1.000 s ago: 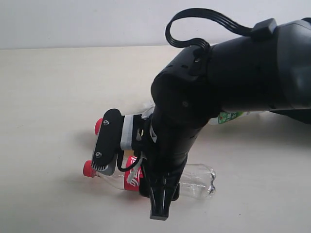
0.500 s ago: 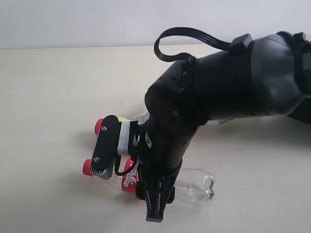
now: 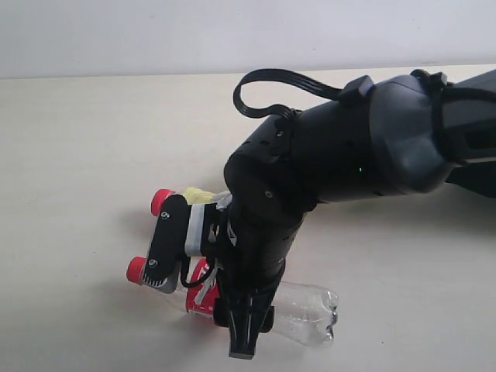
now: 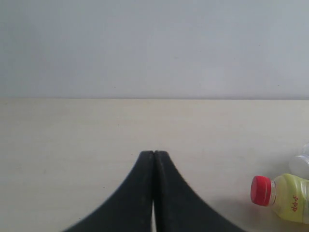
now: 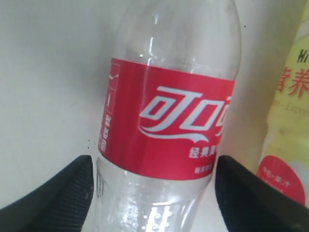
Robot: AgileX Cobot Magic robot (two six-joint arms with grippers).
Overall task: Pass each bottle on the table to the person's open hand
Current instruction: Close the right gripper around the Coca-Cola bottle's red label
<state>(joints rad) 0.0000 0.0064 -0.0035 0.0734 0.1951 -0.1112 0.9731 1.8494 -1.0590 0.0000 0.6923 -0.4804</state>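
The clear bottle with red label and cap (image 3: 310,311) lies on its side on the table (image 3: 77,155). My right gripper (image 3: 200,310) is open and straddles its labelled middle, one finger on each side. The right wrist view shows that bottle (image 5: 169,121) between the fingers (image 5: 53,198) with a thin gap on both sides. The yellow bottle with a red cap (image 3: 195,195) lies just behind it, partly hidden by the arm. My left gripper (image 4: 154,154) is shut and empty above bare table, with the yellow bottle (image 4: 285,197) off to one side. The person's open hand is out of view.
The bulky right arm (image 3: 364,155) covers the middle and right of the table and whatever lies behind it. A pale bottle end (image 4: 302,164) shows at the edge of the left wrist view, beyond the yellow bottle. A plain wall (image 3: 155,31) stands behind the table.
The right arm has swung left and lower, and the gripper has shifted a little left along the clear bottle. The green label seen behind the arm is now covered.
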